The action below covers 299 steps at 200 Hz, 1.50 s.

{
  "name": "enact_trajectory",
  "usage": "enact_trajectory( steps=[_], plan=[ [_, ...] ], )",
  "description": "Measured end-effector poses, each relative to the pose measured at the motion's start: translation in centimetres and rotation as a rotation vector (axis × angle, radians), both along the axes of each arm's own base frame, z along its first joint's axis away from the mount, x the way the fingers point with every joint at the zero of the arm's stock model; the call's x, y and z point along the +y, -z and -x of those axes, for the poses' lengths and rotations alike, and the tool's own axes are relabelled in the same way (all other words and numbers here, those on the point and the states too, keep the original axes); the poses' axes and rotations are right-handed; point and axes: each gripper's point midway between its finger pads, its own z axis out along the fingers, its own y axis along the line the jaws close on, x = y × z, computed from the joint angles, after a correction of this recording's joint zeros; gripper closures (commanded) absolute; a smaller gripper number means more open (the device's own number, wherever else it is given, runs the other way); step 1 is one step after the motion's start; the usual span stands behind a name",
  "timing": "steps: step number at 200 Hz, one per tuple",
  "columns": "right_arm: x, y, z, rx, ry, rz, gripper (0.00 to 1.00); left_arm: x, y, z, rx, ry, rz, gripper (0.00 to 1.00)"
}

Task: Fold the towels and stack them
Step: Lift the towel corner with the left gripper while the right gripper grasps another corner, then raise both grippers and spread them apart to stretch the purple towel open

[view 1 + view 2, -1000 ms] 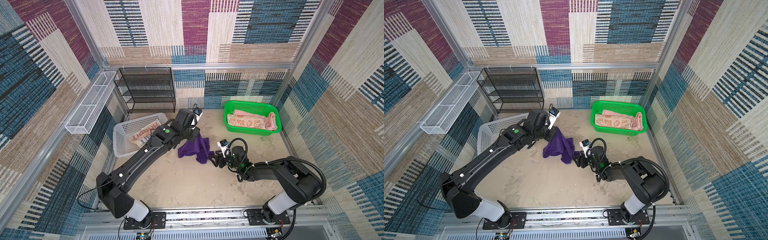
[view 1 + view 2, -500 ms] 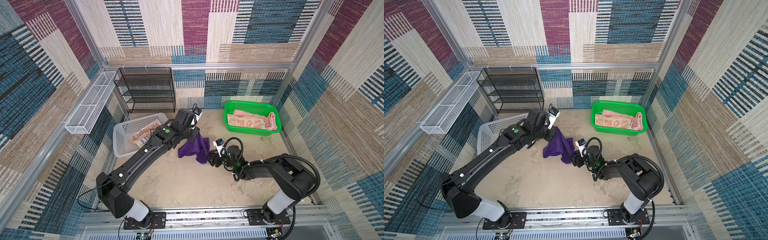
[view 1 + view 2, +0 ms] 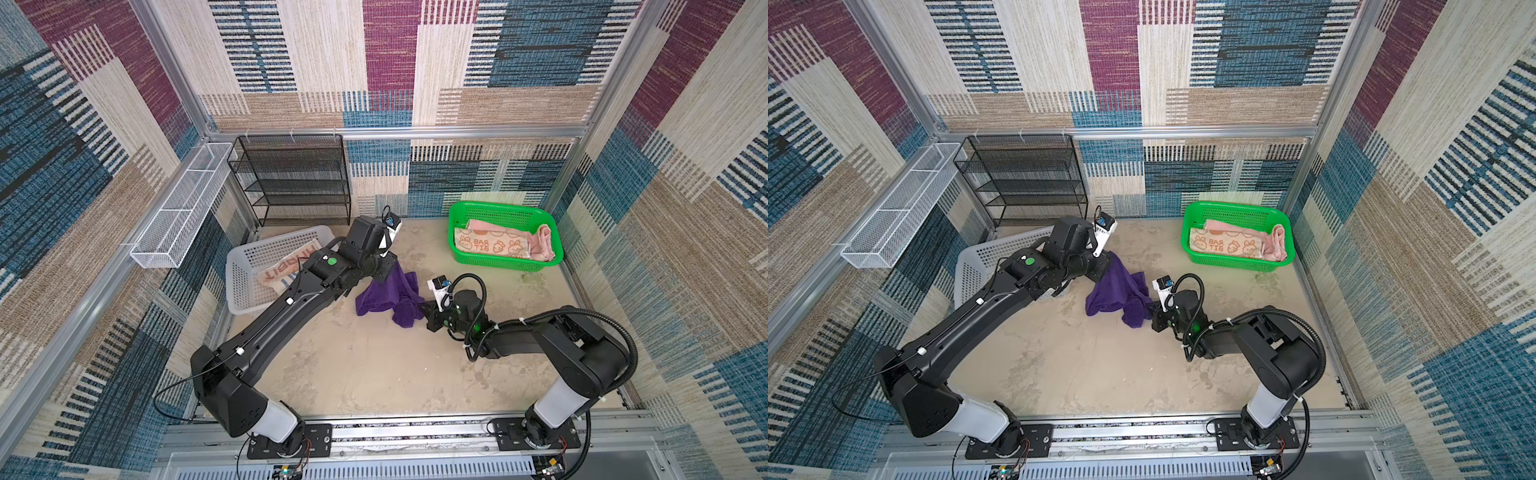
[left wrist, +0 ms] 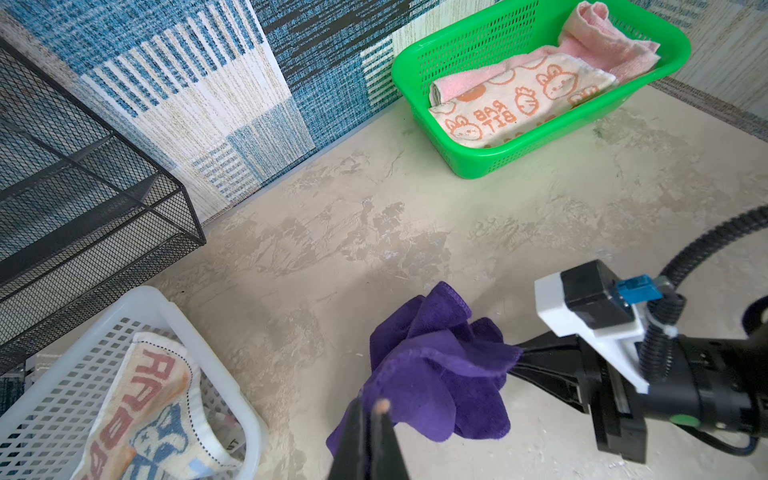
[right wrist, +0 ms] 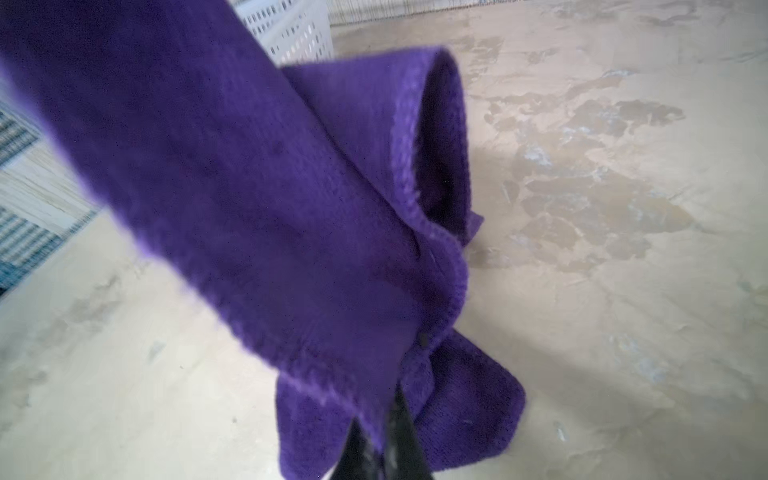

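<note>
Left end effector: clenched on a raised corner of the purple towel, its slim black fingers pressed together.
Right end effector: low near the surface, pinched tight on the same cloth's stitched hem.
Purple towel: plush terry bunched in soft folds, slung between both grips at mid-surface.
Surface: mottled beige, stone-like.
Green basket: perforated plastic, rectangular, far right; it holds a folded rabbit-print towel with a rolled pink towel beside it.
White basket: perforated plastic, left, with the lettered towel crumpled inside.
Shelf: black wire mesh against the back wall.
</note>
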Motion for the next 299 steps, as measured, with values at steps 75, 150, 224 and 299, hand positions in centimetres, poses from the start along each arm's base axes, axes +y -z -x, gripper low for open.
enact_trajectory(
  steps=[75,150,224,299],
  plan=[
    [-1.6,-10.1,-3.3,-0.208,0.124,0.059,1.00,2.3,-1.0,-1.7,0.019,-0.078,0.074,1.00],
    [-10.1,-26.0,-10.6,-0.380,0.403,0.041,1.00,3.5,-10.9,-6.9,-0.107,-0.122,0.277,1.00],
    [-12.2,-40.8,-12.7,-0.594,0.448,0.041,1.00,3.1,-22.3,-8.8,-0.289,-0.026,0.467,1.00],
    [-11.5,-46.0,-5.2,-0.699,0.276,0.050,1.00,3.9,-24.3,-1.2,-0.246,0.089,0.509,1.00]
  ],
)
